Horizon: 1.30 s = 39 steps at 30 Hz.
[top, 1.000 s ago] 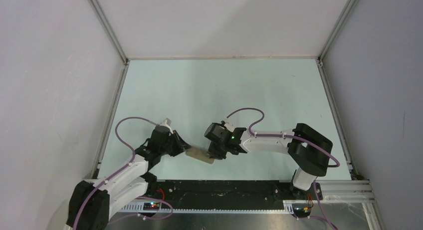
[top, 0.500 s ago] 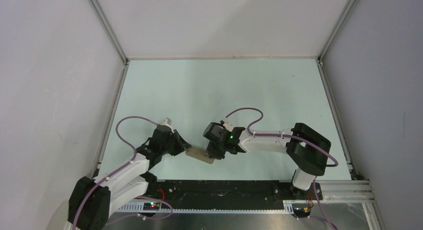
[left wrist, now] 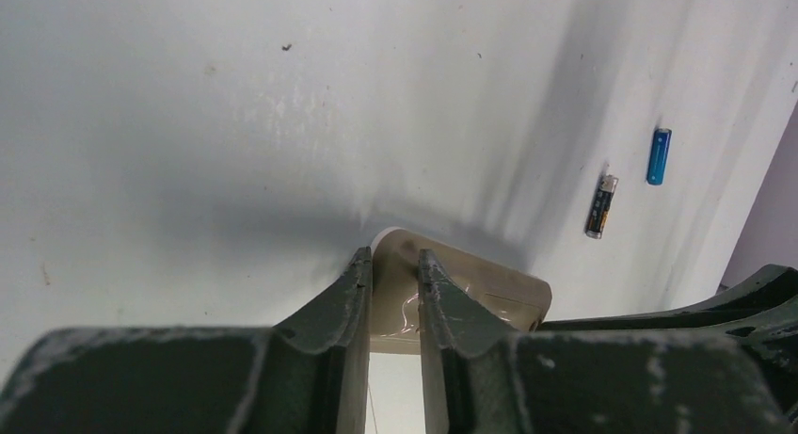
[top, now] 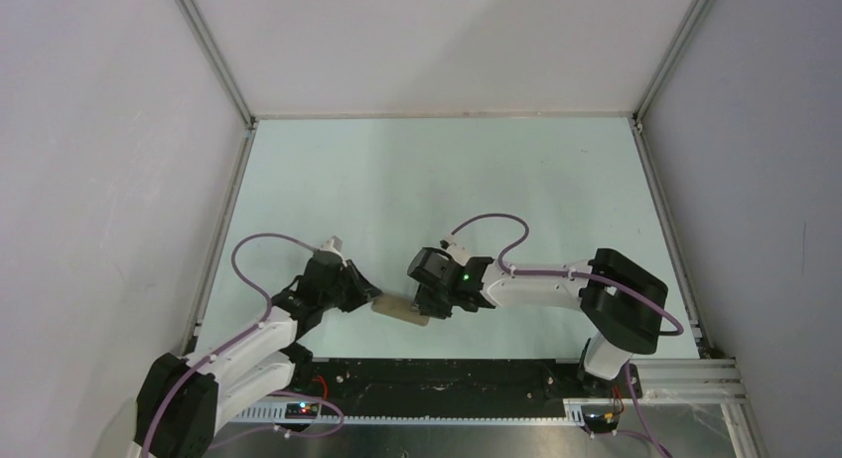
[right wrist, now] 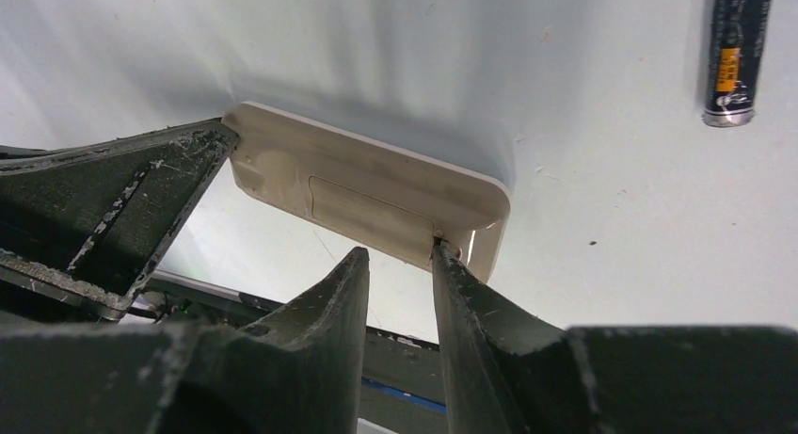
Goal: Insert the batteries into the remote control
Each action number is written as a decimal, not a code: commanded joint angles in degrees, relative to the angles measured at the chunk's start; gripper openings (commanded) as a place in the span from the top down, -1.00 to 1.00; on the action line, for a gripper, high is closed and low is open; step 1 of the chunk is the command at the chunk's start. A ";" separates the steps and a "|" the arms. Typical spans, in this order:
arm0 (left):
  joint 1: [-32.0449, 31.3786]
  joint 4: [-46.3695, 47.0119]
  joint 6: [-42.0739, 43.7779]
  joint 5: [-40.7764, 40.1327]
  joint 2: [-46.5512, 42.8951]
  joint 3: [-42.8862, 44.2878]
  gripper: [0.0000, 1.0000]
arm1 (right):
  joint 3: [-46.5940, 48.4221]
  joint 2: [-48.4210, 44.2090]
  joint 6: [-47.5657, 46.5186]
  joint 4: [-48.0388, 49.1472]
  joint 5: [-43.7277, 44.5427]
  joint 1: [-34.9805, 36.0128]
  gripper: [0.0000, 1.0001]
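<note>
The remote control [top: 400,309] hangs just above the table near its front edge, plain beige back [right wrist: 367,194] up, with a rectangular panel outline on it. My left gripper [left wrist: 395,257] is shut on its left end [left wrist: 470,288]. My right gripper [right wrist: 397,255] stands open at the other end: one fingertip [right wrist: 440,257] touches the remote's near edge and nothing lies between the fingers. The two batteries lie on the table beyond, one dark [left wrist: 600,206] [right wrist: 732,53] and one blue [left wrist: 659,156]. Neither shows in the top view.
Both arms meet low over the pale green table [top: 447,180] close to the black front rail [top: 447,374]. White walls stand on three sides. My left gripper's finger [right wrist: 113,208] shows at the left of the right wrist view.
The right gripper has opened slightly at the remote's right end. The left gripper and the remote have hardly moved.
</note>
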 commanded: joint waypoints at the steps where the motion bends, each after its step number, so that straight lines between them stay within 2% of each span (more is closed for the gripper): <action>1: -1.76 -8.01 0.27 2.68 2.23 -2.74 0.63 | -0.75 -3.50 -1.67 -2.00 3.19 0.22 0.28; 17: -1.76 -8.04 0.20 2.92 1.83 -2.67 0.62 | -1.22 0.89 -1.56 -1.12 -0.16 -0.31 0.29; 27: -1.76 -8.02 -0.38 2.23 1.85 -2.31 0.61 | -1.23 1.94 -1.12 -7.02 1.32 -0.42 0.31; 39: -1.75 -8.13 -0.68 1.96 3.51 -1.36 0.64 | -0.44 2.93 -2.22 -9.34 1.98 -0.57 0.33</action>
